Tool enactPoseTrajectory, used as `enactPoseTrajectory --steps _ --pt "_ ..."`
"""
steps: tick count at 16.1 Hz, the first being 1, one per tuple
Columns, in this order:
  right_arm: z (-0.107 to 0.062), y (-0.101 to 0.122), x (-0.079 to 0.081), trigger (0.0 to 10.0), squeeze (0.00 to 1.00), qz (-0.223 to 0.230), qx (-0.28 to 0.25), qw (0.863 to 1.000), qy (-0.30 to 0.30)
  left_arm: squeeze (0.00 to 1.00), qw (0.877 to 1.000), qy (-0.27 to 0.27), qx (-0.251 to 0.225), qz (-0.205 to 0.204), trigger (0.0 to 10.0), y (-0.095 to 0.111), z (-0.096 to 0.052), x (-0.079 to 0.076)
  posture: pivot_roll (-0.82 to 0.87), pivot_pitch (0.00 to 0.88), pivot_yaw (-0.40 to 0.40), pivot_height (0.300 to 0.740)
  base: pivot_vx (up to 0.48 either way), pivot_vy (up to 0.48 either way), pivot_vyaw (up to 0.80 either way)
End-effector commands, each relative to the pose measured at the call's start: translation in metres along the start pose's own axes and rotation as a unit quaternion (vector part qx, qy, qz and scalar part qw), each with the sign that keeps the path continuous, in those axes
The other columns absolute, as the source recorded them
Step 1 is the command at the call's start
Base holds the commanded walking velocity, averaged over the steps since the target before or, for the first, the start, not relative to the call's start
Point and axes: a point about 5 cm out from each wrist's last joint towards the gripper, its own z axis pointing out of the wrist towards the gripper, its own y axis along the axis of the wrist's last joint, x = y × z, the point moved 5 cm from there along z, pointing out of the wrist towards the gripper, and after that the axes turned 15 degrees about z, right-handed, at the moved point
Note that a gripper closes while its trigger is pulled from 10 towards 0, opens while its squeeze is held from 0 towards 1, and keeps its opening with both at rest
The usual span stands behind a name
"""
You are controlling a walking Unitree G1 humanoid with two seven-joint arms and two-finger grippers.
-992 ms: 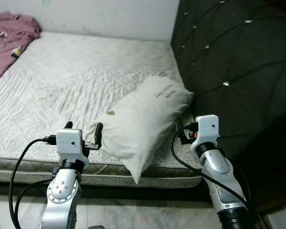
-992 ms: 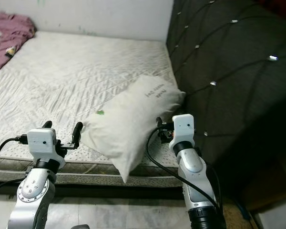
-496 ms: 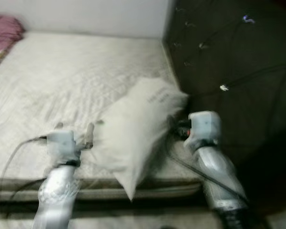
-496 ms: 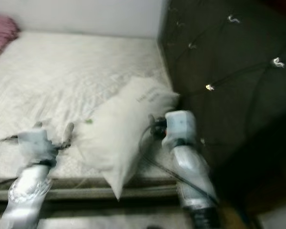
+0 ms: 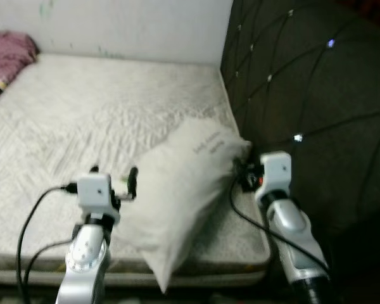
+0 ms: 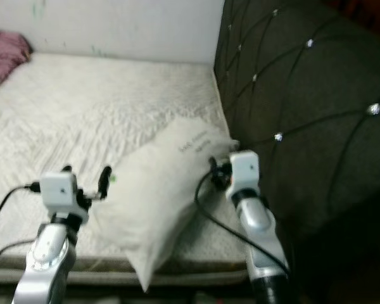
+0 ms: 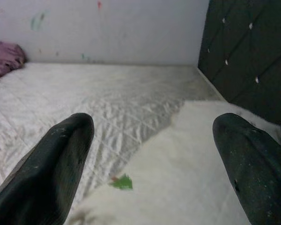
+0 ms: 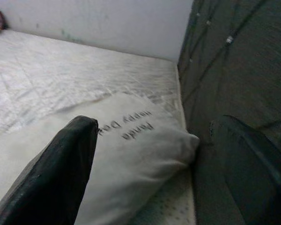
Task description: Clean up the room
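A white pillow [image 5: 177, 190] with small dark lettering and a green mark lies slanted on the near right corner of the bare mattress [image 5: 82, 101]. Its lower corner hangs over the bed's front edge. My left gripper [image 5: 113, 174] is open at the pillow's left edge, and in the left wrist view the pillow [image 7: 178, 164] lies between and beyond its fingers. My right gripper [image 8: 154, 124] is open at the pillow's right end, close to the dark headboard [image 5: 304, 82]. Nothing is held in either gripper.
The tufted dark headboard rises along the right side of the bed. A pink cloth [image 5: 6, 54] is bunched at the far left of the mattress against the white wall [image 5: 126, 25]. The floor in front of the bed is light.
The whole picture has shifted and was blurred half a second ago, so the camera moved, a little nearer the bed. Both grippers stay open on either side of the pillow.
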Motion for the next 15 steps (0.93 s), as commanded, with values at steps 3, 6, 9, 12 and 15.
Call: enactPoseTrajectory --steps 3,6,9,12,15 --pt "0.002 -0.001 0.008 10.0 0.00 0.010 0.000 1.000 0.010 0.00 1.000 0.015 0.026 -0.006 10.0 -0.009 -0.002 0.008 0.03 0.023 -0.047 0.740 0.000 0.000 0.00" --pt "0.001 0.000 0.007 10.0 0.00 0.015 0.000 1.000 0.007 0.00 1.000 0.009 0.024 -0.013 10.0 -0.007 -0.001 0.006 0.02 0.033 -0.055 0.740 0.000 0.480 0.00" --pt "0.001 -0.001 0.007 10.0 0.00 0.013 0.002 1.000 0.007 0.00 1.000 0.000 0.004 -0.013 10.0 0.000 -0.001 0.004 0.02 0.043 -0.061 0.740 0.000 0.320 0.00" --pt "0.003 -0.002 0.008 10.0 0.00 0.012 0.005 1.000 0.008 0.00 1.000 -0.009 -0.017 -0.002 10.0 0.007 -0.001 0.003 0.02 0.062 -0.061 0.740 0.000 0.000 0.00" --pt "0.005 0.000 0.010 10.0 0.00 0.023 0.003 1.000 0.009 0.00 1.000 0.008 -0.017 0.007 10.0 0.008 0.004 0.011 0.02 0.058 -0.060 0.740 0.000 0.000 0.00"
